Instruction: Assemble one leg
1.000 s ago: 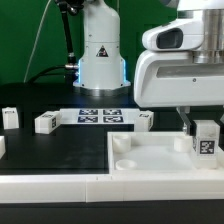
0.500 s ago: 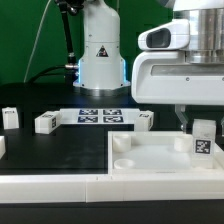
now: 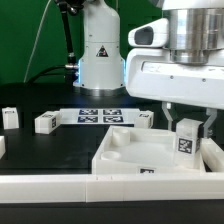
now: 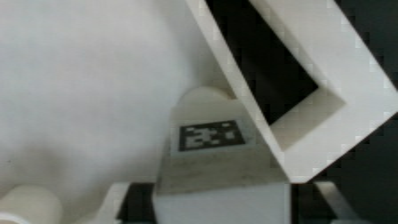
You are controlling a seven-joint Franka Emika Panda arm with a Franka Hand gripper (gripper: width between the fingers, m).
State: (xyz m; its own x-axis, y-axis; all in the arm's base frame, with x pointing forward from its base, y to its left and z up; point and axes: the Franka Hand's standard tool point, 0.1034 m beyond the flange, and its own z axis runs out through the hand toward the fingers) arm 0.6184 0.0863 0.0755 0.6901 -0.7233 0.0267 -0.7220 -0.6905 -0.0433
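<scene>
- Exterior view: the gripper (image 3: 188, 128) hangs at the exterior view's right, over the large white tabletop piece (image 3: 125, 152).
- The leg (image 3: 187, 138), a small white post with a black-and-white tag facing the camera, sits between the two fingers; one dark finger (image 3: 168, 118) shows on its side toward the exterior view's left, the other at its right edge. The claw is clamped on the leg.
- The leg stands upright above the tabletop's right portion, near its raised rim. Whether its lower end touches the tabletop I cannot tell; the rim hides the base.
- The tabletop lies tilted or skewed on the black table (image 3: 50, 150), one corner pointing toward the exterior view's left, with a round corner socket (image 3: 120, 141) visible and a small tag on its front edge.
- Wrist view: the leg (image 4: 217, 150) rises from between the fingers, tag (image 4: 210, 135) toward the lens, its lower end toward the tabletop's white surface (image 4: 89, 90). The tabletop's rim (image 4: 320, 90) runs diagonally beside it, dark table visible in the gap.
- Back on the table: the marker board (image 3: 99, 115) lies flat at centre, in front of the arm's white base (image 3: 100, 50).
- Three more small white parts stand loose: two (image 3: 10, 117) (image 3: 45, 122) to the exterior view's left of the marker board, one (image 3: 146, 120) just to its right.
</scene>
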